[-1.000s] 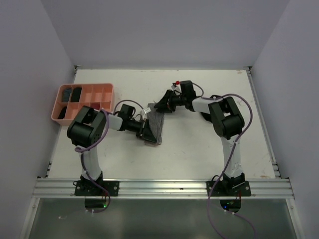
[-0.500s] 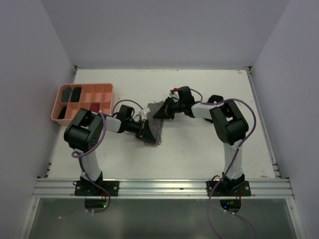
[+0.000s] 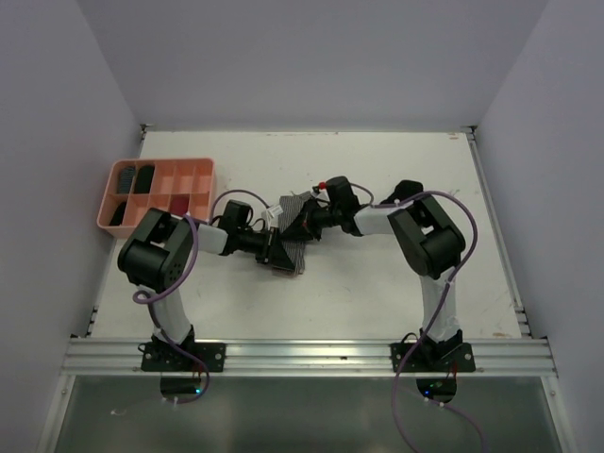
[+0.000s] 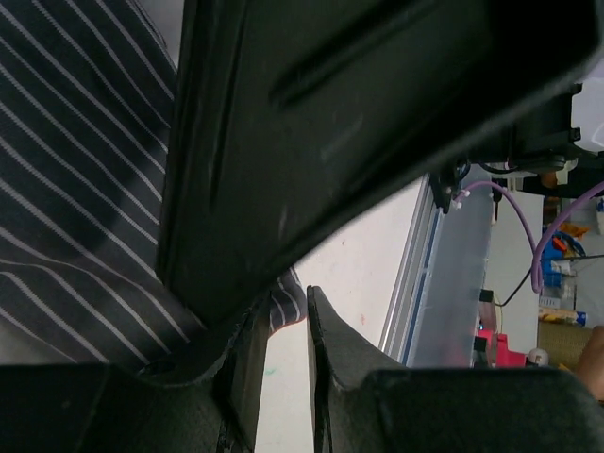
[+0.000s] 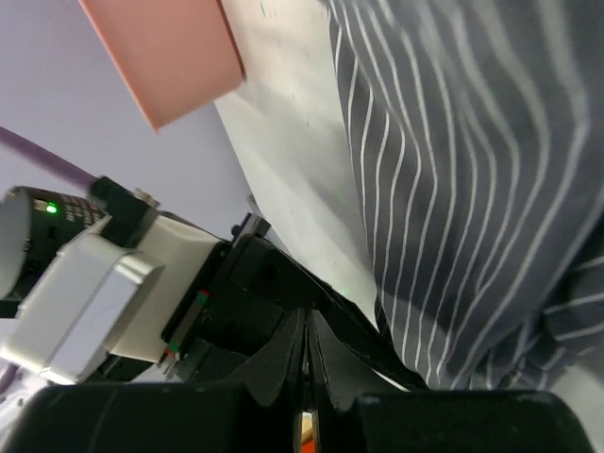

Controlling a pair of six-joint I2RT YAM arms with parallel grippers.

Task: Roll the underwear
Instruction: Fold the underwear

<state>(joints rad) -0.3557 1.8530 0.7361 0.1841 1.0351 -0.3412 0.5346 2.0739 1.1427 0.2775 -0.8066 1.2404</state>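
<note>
As it lies rumpled, underwear (image 5: 453, 189), grey, thin white stripes

underwear (image 3: 294, 257) partly covered — tray (image 3: 193, 177) contents indistinct

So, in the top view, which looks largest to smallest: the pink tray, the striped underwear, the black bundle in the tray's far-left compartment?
1. pink tray.
2. striped underwear, partly covered.
3. black bundle, clearly smallest.

Grey underwear (image 3: 294, 255) with fine white stripes lies mostly flat between the two pincers. The left pincer (image 3: 274, 248) rests slightly open at its near end; the right pincer (image 3: 302, 223) sits closed over its middle. Black underwear (image 3: 143, 177) lies bundled, well left of both.
</note>
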